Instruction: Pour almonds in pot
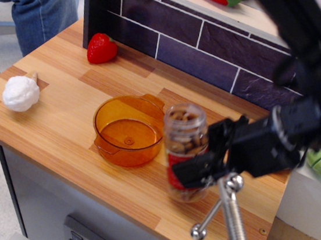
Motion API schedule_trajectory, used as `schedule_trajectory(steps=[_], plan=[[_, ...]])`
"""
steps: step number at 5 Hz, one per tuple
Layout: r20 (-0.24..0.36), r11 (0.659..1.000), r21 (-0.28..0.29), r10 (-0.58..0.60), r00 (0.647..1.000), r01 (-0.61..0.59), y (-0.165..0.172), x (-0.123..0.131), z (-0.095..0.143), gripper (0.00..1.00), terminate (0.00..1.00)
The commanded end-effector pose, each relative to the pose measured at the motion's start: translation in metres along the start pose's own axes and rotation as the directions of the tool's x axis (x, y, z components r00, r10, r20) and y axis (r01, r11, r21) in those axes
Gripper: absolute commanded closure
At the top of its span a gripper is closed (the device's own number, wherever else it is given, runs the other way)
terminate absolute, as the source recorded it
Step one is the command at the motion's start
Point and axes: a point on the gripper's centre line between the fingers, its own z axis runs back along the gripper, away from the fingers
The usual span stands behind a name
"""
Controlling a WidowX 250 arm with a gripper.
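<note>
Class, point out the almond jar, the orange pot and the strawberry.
almond jar (185,136), main camera view, clear upper wall
orange pot (105,138), main camera view, left wall
strawberry (101,49), main camera view, red body
</note>
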Motion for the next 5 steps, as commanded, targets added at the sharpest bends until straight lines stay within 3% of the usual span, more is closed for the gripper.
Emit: schedule_trajectory(steps=[1,2,3,4,5], plan=[[0.462,0.999,-0.003,-0.030,0.886,0.036,0.004,-0.029,0.042,1.00,0.00],[0.629,0.993,-0.063,-0.039,0.776,0.101,0.005,-0.037,0.050,1.00,0.00],[0.741,0.982,-0.150,0.035,0.671,0.115,0.008,-0.046,0.059,1.00,0.00],[0.819,0.981,-0.171,0.092,0.566,0.087,0.012,-0.052,0.060,1.00,0.00],[0.864,0.986,-0.166,0.129,0.487,0.033,0.018,-0.054,0.055,1.00,0.00]])
